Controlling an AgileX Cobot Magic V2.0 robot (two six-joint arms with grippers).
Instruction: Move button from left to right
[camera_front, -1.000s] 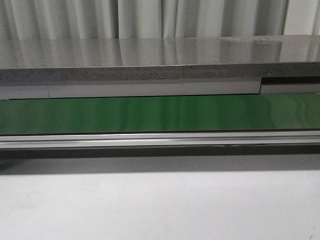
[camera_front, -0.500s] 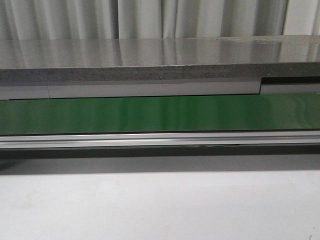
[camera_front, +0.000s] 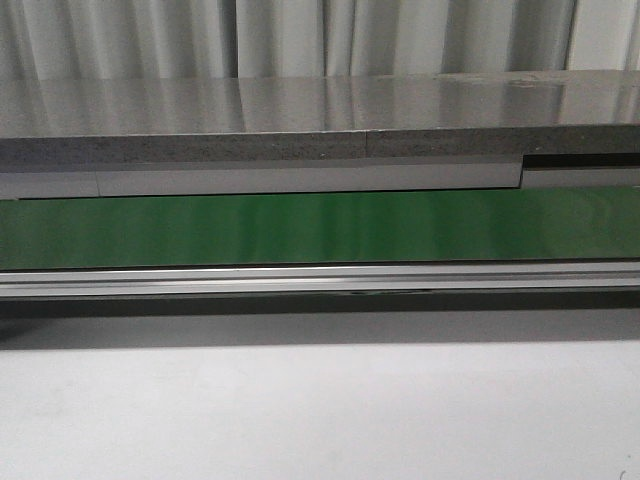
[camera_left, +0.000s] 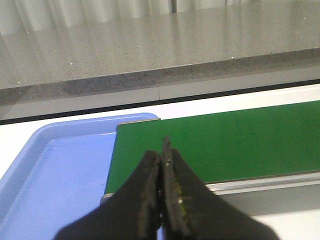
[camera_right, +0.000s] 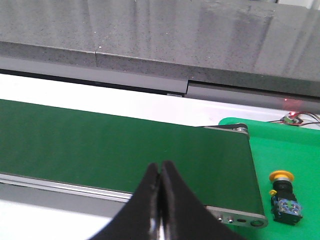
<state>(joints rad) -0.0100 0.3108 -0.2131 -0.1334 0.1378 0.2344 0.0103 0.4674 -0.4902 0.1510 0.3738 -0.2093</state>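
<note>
The button (camera_right: 283, 196), with a yellow-orange cap on a dark cube-shaped body, lies in a bright green tray (camera_right: 295, 150) just past the end of the green conveyor belt (camera_right: 125, 145), in the right wrist view only. My right gripper (camera_right: 160, 167) is shut and empty over the belt's near edge, well apart from the button. My left gripper (camera_left: 161, 150) is shut and empty above the other belt end (camera_left: 225, 140), beside an empty blue tray (camera_left: 55, 170). Neither gripper shows in the front view.
The belt (camera_front: 320, 228) runs across the front view with an aluminium rail (camera_front: 320, 278) along its near side and a grey stone counter (camera_front: 320, 120) behind. A white table surface (camera_front: 320, 410) lies in front. A small wired sensor (camera_right: 290, 119) sits beyond the green tray.
</note>
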